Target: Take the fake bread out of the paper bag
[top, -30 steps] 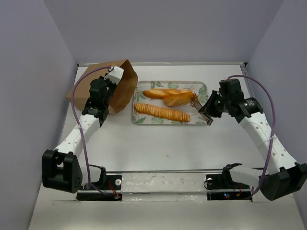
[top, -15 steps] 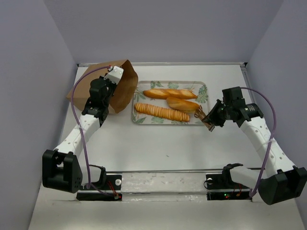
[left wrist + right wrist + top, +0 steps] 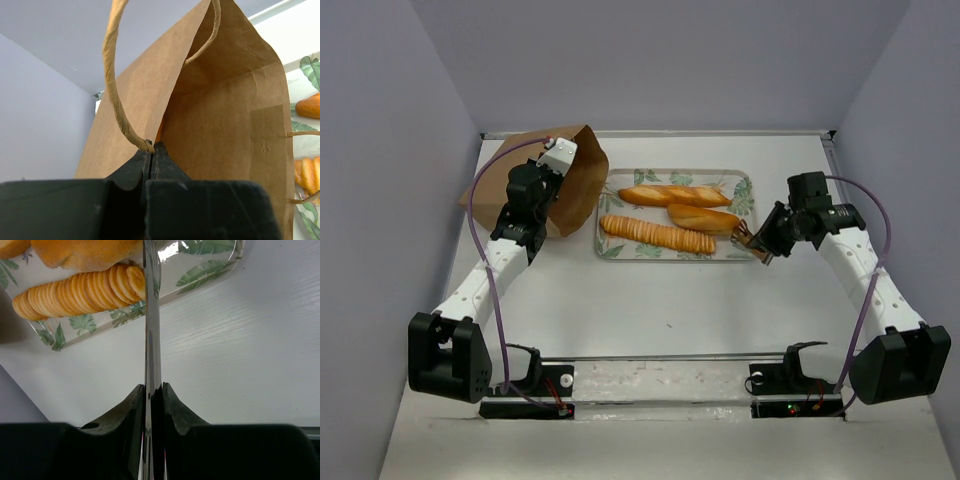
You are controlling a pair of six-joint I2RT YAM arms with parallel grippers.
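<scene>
Fake bread (image 3: 703, 217) now flat on tray (image 3: 741, 190)

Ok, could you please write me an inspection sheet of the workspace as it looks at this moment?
Surface: white table, bare in front of the tray.
Job's things: paper bag at back left beside the tray; fake bread, three loaves, on the tray.
Clutter: leaf-print tray only.
Grippers: left gripper shut on the paper bag's rim by a cord handle; right gripper closed on a thin metal tool at the tray's right end.
Cables: purple cables loop along both arms.
Surroundings: plain grey walls on three sides.
</scene>
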